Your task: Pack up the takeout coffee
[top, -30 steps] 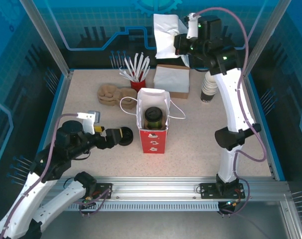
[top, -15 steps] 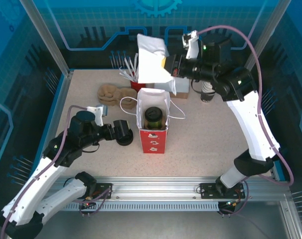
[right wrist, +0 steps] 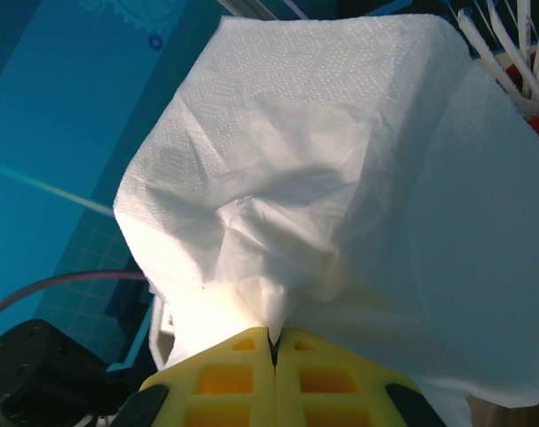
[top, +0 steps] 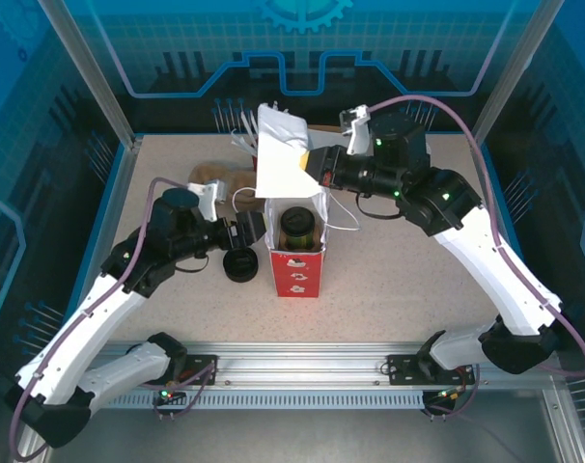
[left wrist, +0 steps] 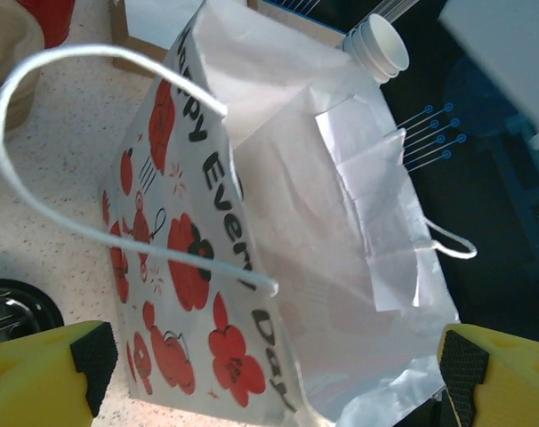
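Standing directly in front of the left claw (top: 257, 229), whose fingers are spread, the paper bag (top: 295, 273) holds the takeout coffee (top: 297, 227). The right claw (top: 317, 166) pinches a white napkin (top: 281, 159) above the bag. A black lid lies beside the left claw.

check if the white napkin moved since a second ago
Yes. The white napkin, in the right end effector, came left and nearer, to the far rim of the paper bag.
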`<control>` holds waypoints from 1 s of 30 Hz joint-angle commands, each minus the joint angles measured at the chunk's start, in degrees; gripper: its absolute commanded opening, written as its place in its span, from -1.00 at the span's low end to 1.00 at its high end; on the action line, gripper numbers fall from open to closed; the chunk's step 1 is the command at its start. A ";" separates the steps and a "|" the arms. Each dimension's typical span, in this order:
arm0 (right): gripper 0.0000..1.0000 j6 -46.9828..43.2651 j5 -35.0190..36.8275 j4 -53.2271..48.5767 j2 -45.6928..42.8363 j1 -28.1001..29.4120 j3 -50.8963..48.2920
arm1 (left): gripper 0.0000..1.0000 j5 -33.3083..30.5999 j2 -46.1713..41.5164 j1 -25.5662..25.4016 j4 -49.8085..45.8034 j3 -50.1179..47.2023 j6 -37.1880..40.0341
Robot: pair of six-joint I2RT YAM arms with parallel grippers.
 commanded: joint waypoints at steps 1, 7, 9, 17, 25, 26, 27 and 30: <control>-1.00 1.17 1.99 4.02 -0.60 1.60 -2.53 | 0.81 0.87 1.48 0.42 1.80 2.95 1.24; -1.00 0.45 2.99 3.98 -1.08 1.66 -5.24 | 0.58 0.00 5.20 0.67 2.22 5.13 1.71; -1.00 0.44 3.68 4.57 -1.35 1.64 -6.82 | 0.50 -0.18 6.11 0.94 2.60 5.32 1.67; -1.00 -1.43 4.50 5.86 -0.21 1.45 -10.87 | 0.18 0.91 9.10 1.73 4.46 5.30 1.24; -1.00 -2.11 4.85 7.71 0.31 1.39 -15.82 | 0.00 1.02 12.18 2.00 5.92 5.67 1.23; -1.00 -2.33 4.81 7.70 0.38 1.45 -16.26 | -0.01 1.20 12.58 2.06 6.17 5.65 1.24; -1.00 -2.43 4.81 7.63 0.45 1.44 -16.64 | -0.02 1.45 12.98 2.04 6.40 5.68 1.20; -1.00 -3.03 5.63 6.90 0.56 1.45 -17.41 | -0.05 1.83 14.17 2.07 6.66 5.76 1.16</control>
